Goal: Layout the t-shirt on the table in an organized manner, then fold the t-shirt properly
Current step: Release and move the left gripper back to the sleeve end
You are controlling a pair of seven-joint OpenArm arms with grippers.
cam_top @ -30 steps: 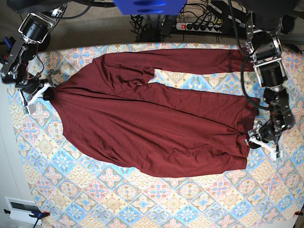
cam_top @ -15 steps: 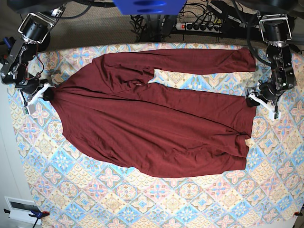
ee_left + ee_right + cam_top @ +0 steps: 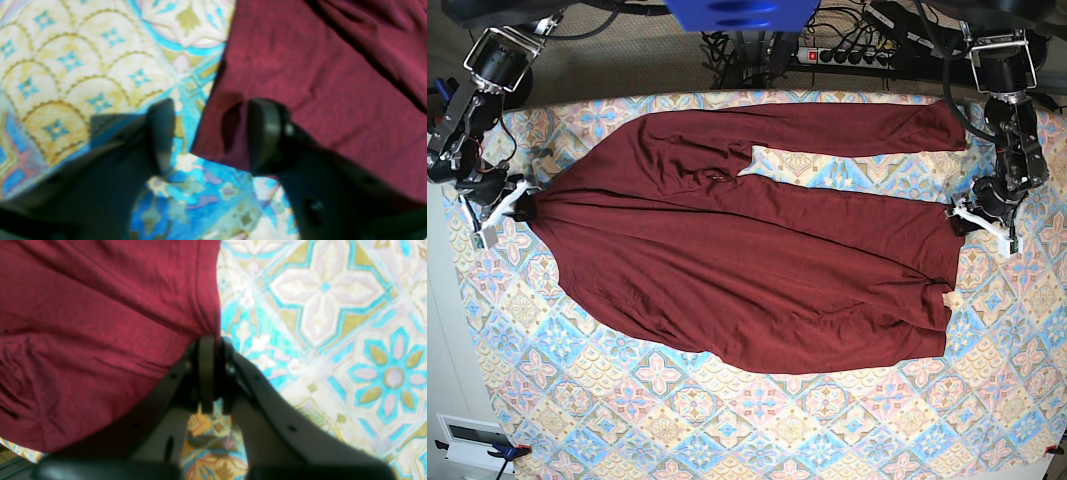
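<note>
The dark maroon t-shirt (image 3: 747, 260) lies spread across the patterned table (image 3: 827, 420), its long upper sleeve stretched toward the far right. My right gripper (image 3: 515, 207) is at the shirt's left tip. In the right wrist view this gripper (image 3: 210, 373) is shut on the t-shirt's (image 3: 100, 323) edge. My left gripper (image 3: 980, 217) sits at the shirt's right edge. In the left wrist view it (image 3: 213, 136) stands open, one finger on the table (image 3: 83, 66), the other over the t-shirt's (image 3: 317, 66) corner, which reaches into the gap.
A power strip (image 3: 852, 55) and cables lie behind the table's far edge. A blue part (image 3: 742, 12) hangs at top centre. A white device (image 3: 472, 440) sits off the table's near left corner.
My left arm has moved from the shirt's lower right hem corner up to the right edge. My right gripper has drawn the shirt's left tip slightly further left.
</note>
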